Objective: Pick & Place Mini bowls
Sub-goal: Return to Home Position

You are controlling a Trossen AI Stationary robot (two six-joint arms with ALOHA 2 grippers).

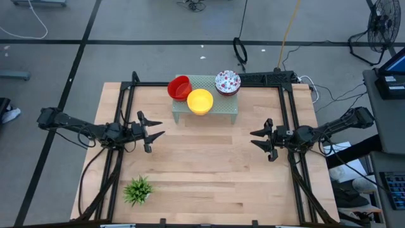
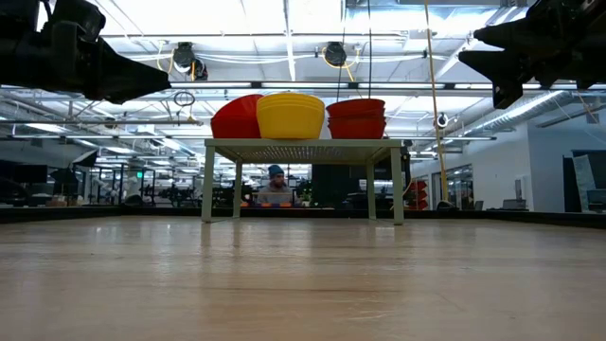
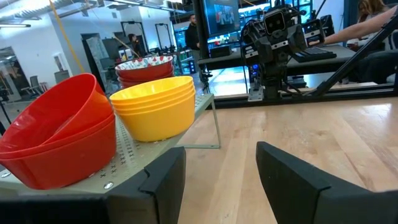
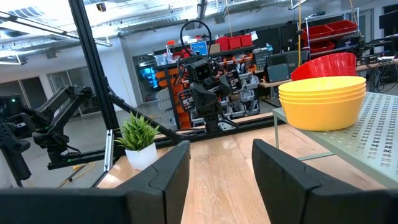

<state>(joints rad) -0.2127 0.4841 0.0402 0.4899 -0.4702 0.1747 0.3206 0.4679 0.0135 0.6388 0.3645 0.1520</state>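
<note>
Three stacks of mini bowls stand on a small pale green perforated stand [image 1: 223,109] at the table's far middle: red [image 1: 180,87], tilted; yellow [image 1: 200,101]; and white with red speckles [image 1: 228,82]. The stacks also show in the left wrist view: red [image 3: 56,134], yellow [image 3: 158,109], speckled [image 3: 146,65]. My left gripper [image 1: 157,128] hovers open over the table's left side, pointing toward the middle. My right gripper [image 1: 255,138] hovers open over the right side, facing it. Neither touches anything.
A small spiky green plant [image 1: 138,189] in a white pot stands near the table's front left. A black frame [image 1: 130,95] runs along the table's edges. Bare wood lies between the two grippers and in front of the stand.
</note>
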